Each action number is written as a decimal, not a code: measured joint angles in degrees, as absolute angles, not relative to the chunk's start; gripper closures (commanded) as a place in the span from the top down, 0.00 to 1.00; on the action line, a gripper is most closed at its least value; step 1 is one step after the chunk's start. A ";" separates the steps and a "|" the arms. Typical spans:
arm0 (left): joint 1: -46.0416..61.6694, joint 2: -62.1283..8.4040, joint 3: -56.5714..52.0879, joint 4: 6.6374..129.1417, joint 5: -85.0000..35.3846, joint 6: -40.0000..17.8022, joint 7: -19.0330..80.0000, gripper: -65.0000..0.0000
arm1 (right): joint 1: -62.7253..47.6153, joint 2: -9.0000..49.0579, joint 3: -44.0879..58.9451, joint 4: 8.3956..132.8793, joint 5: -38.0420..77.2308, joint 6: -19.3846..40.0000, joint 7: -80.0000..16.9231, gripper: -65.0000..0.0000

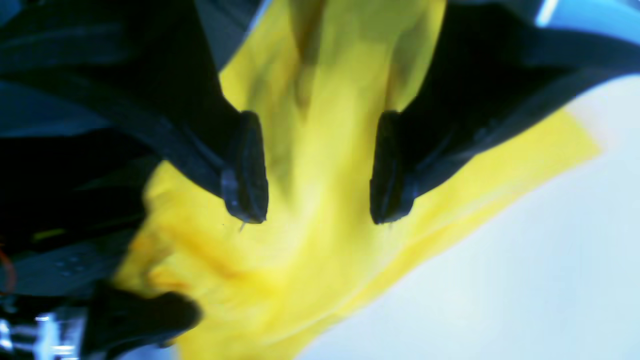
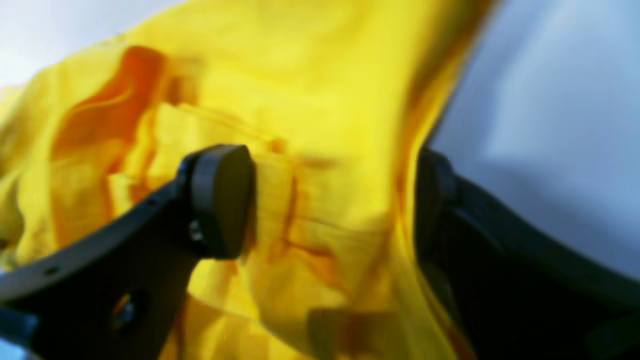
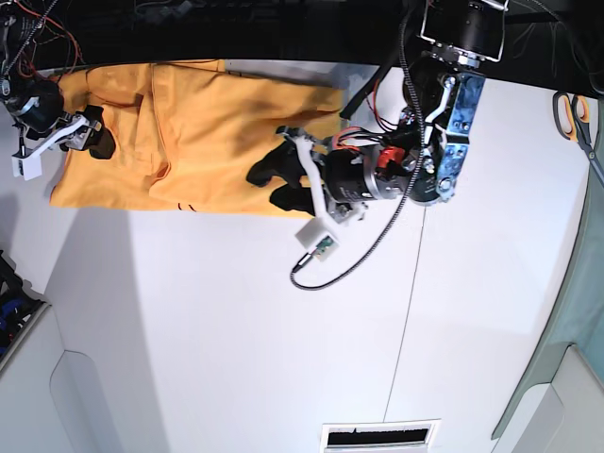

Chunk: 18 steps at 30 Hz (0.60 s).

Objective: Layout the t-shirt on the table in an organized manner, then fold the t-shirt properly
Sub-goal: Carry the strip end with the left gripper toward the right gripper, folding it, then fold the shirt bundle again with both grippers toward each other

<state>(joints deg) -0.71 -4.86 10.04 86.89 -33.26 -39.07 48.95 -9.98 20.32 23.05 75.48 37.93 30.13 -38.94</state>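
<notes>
One t-shirt [image 3: 198, 132], orange-yellow, spread along the far edge of the table [image 3: 236, 330], hem and sleeves not squared; two arms, two grippers, one at each end of the cloth; one dark seam line runs across the tabletop.

Left gripper [image 3: 274, 179] over the shirt's edge on the base view's right, jaws half parted, nothing pinched; right gripper [image 3: 94, 137] at the opposite end, jaws spread, released.

Around: scissors [image 3: 576, 118] at the table's far side; a grey-green panel [image 3: 576, 311] at the edge; a black cable [image 3: 363, 250] looping from the left arm to its wrist camera.

Left wrist view: both fingers [image 1: 247, 167] apart, yellow cloth filling the gap beneath, white table beyond; the right wrist view shows creased folds between its fingers [image 2: 222, 200], cloth possibly brushing one pad, blur too heavy to say; only the base view gives the whole garment.
</notes>
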 measured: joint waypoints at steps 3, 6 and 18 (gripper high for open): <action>0.40 -8.43 6.02 86.89 -33.78 -39.07 48.77 0.56 | -9.96 20.16 22.74 75.53 38.02 30.24 -38.79 0.68; 2.28 -11.62 1.58 86.89 -35.64 -39.09 48.53 0.56 | -9.96 20.18 22.74 75.64 38.06 30.22 -38.83 0.55; 13.41 -14.63 1.85 86.83 -36.23 -39.09 42.89 0.56 | -8.54 20.01 32.56 75.42 35.73 30.61 -41.52 0.00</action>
